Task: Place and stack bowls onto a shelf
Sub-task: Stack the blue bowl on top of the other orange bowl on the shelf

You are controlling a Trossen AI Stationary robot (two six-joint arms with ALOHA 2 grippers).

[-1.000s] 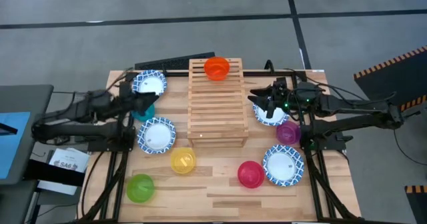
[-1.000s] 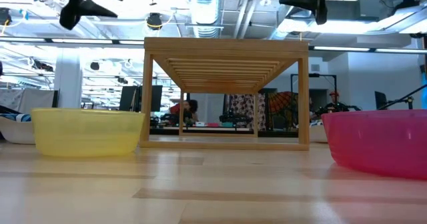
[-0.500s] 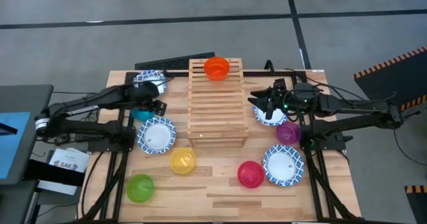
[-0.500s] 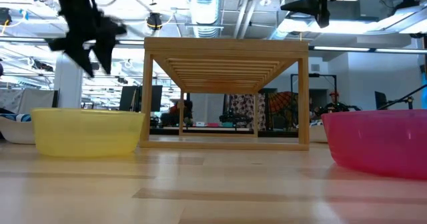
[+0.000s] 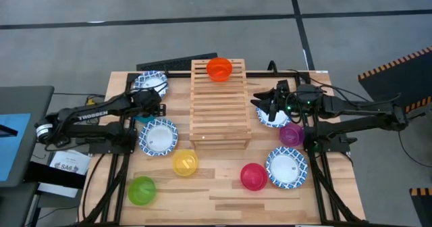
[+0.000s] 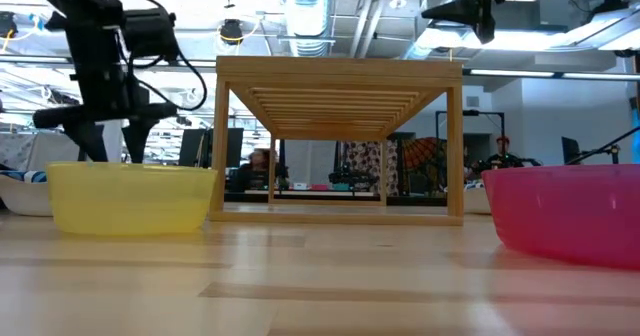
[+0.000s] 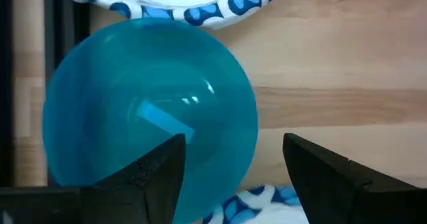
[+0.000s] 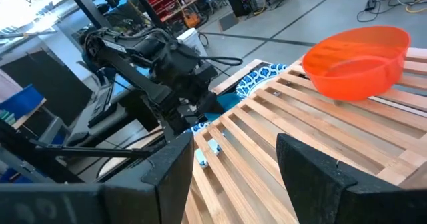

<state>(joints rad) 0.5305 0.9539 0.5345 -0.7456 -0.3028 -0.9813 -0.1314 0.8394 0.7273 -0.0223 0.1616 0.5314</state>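
Bright, even light is falling from overhead across the table, leaving only soft, short shadows under the arms. In the low view, ceiling lamps are glaring white behind the shelf, and its slats are showing dark against them. The nearest tabletop is blurring at that picture's bottom edge, and the yellow bowl and pink bowl are glowing translucent, slightly soft. In the left wrist view a small white highlight is gleaming inside the teal bowl, and the dark fingers are lying out of focus. In the right wrist view the orange bowl is shining; the near fingers are blurring.
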